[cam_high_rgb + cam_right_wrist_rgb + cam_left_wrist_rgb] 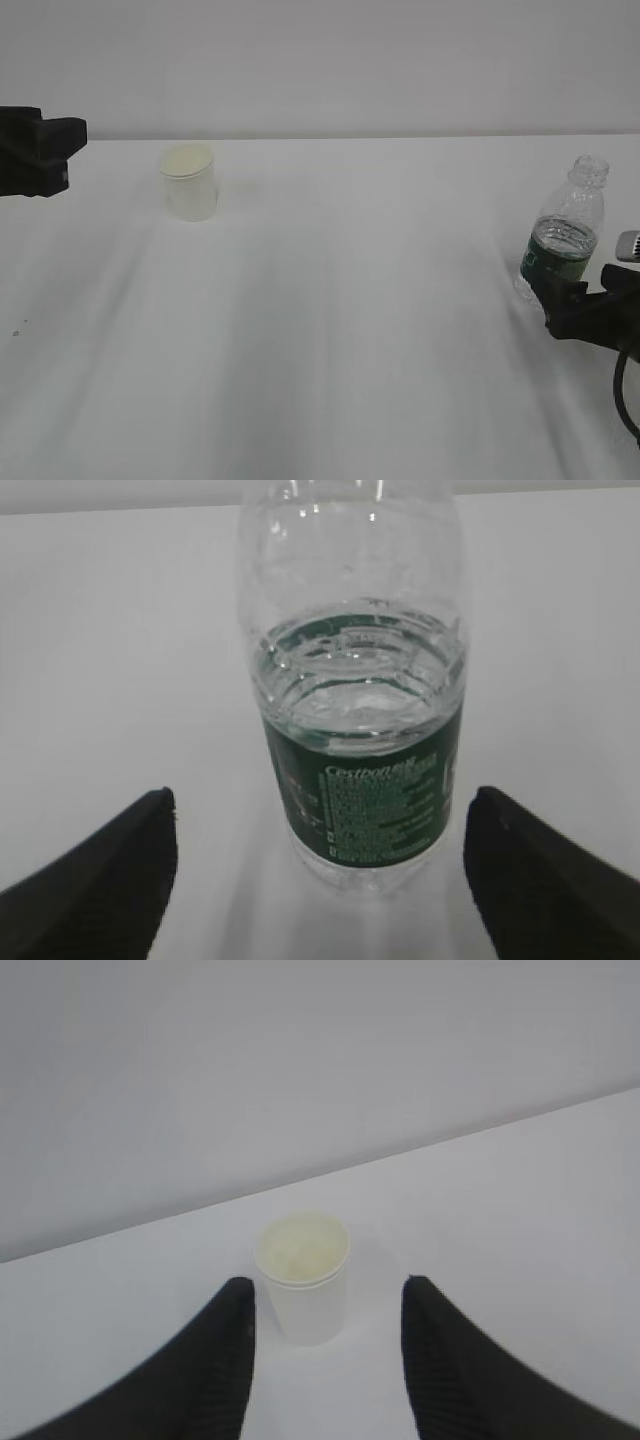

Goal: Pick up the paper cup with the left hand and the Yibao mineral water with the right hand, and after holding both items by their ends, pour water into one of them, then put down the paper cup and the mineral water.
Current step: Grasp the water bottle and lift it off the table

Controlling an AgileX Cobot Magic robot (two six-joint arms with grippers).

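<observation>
The white paper cup [189,182] stands upright on the white table, far left; in the left wrist view the cup [305,1280] is just ahead of my open left gripper [328,1295], its base lower than the fingertips, not touched. The left gripper [70,140] sits left of the cup. The uncapped Yibao mineral water bottle [565,235] with a dark green label stands at the right, part full. In the right wrist view the bottle [355,690] stands just ahead of my open right gripper [320,805], untouched. The right gripper [560,295] sits just in front of the bottle.
The white table [340,330] stretches between cup and bottle. A plain pale wall rises behind its far edge. A black cable [622,385] hangs from the right arm at the right border.
</observation>
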